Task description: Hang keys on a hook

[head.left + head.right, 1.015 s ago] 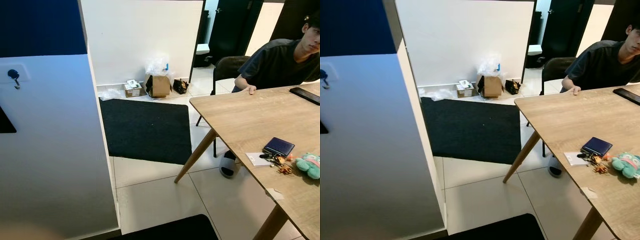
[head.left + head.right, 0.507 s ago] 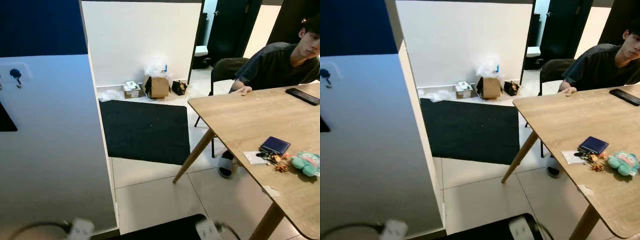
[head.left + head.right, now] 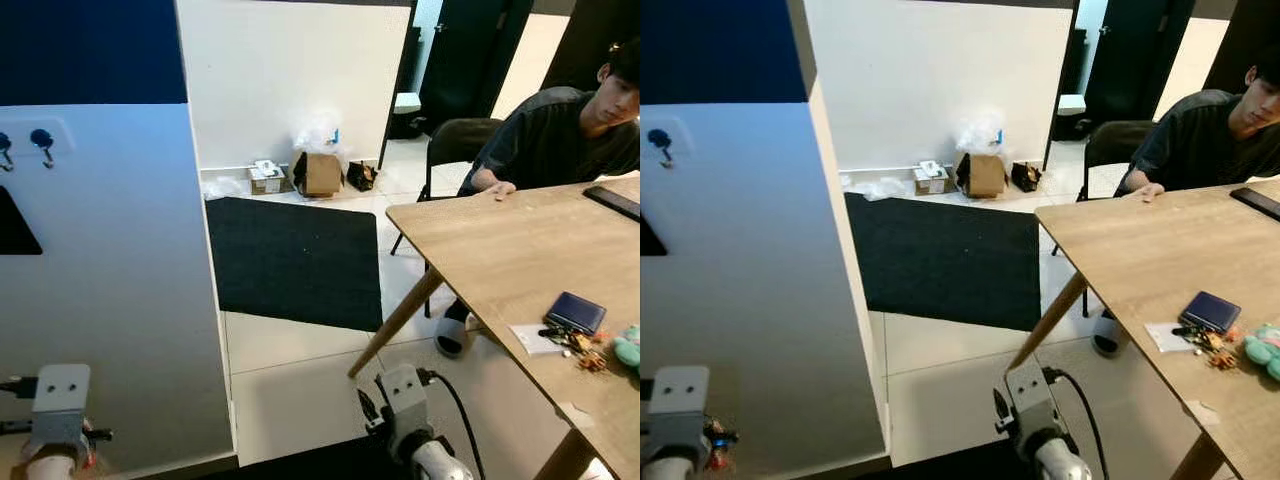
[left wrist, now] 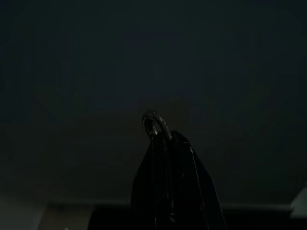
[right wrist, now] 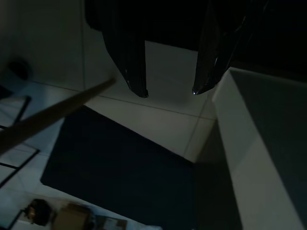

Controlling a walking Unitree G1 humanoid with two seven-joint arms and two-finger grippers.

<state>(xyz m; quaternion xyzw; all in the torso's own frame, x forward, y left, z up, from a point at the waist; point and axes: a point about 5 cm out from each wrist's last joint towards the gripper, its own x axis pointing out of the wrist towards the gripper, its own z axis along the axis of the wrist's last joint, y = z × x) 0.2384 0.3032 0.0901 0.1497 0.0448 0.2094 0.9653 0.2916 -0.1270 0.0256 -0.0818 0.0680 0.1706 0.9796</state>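
Two hooks (image 3: 42,140) are seen up-left of the left gripper (image 4: 165,182), clenched; keys (image 3: 572,342) on worktop (image 3: 500,250), far right of released right gripper (image 5: 169,90).

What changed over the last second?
Both arms came up into the head views: left gripper low by the white panel, right gripper open over the floor. Metal ring grasped in the left gripper. The camera shifted slightly. Keys stayed on the table; hooks bare.

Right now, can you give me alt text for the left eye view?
A bunch of keys lies on the wooden table at right, beside a dark blue wallet, with a seated person behind. Two dark wall hooks sit on the white partition at left.
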